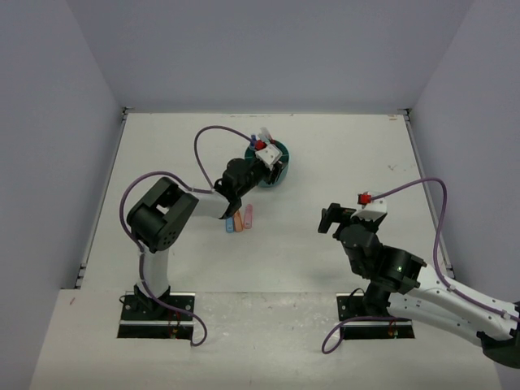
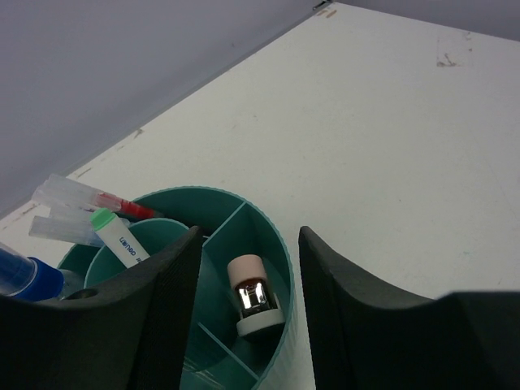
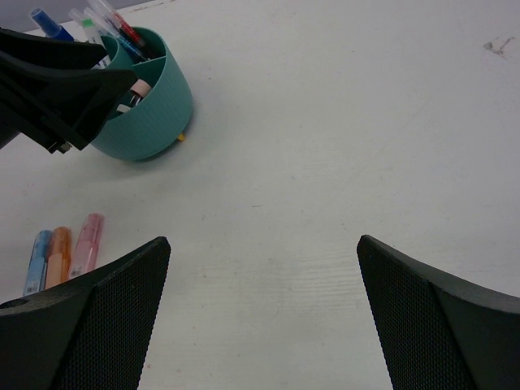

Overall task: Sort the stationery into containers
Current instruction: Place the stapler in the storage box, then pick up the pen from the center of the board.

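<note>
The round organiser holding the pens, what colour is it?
The organiser is teal; the right wrist view shows it best.

The desk organiser stands on the table, toward 12 o'clock from its centre. Pens stand in the organiser's compartments on the 11 o'clock side, leaning out over the rim. A stubby cylinder lies tilted in an outer compartment, directly below the left gripper. Three markers lie side by side at 7 o'clock from the organiser. The right gripper hangs at 4 o'clock from it, well apart.
</note>
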Robot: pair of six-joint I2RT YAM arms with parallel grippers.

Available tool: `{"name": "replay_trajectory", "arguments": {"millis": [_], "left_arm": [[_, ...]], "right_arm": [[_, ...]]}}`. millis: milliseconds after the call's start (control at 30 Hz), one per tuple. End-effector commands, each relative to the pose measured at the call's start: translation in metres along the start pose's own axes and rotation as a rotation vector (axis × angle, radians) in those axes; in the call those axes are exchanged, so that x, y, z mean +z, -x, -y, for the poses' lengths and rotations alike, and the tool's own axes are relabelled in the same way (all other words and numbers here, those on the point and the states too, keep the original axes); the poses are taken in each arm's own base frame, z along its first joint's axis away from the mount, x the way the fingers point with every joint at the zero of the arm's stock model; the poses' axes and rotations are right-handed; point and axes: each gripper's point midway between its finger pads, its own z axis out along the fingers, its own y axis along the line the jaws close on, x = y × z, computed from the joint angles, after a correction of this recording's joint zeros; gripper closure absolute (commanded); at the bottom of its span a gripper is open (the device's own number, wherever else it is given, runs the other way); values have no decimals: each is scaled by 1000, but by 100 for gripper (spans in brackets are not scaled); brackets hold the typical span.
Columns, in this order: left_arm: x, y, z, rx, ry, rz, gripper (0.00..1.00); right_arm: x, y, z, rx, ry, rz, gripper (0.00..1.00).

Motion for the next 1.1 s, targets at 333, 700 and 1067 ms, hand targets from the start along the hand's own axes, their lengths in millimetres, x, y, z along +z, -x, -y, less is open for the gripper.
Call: {"name": "replay_trajectory", "arguments": {"millis": [333,700,1067], "left_arm": [[-25,79,26,-133,-74,162,19],[-111,78,26,-514,74,-143,0],[-283,75,-43,-709,773,-390,0]], "right_arm": [[5,11,-14,44,34,0,1],[17,-6,-60,124,223,-181,1],[75,-89,-175,-83,146,-577,8]]}}
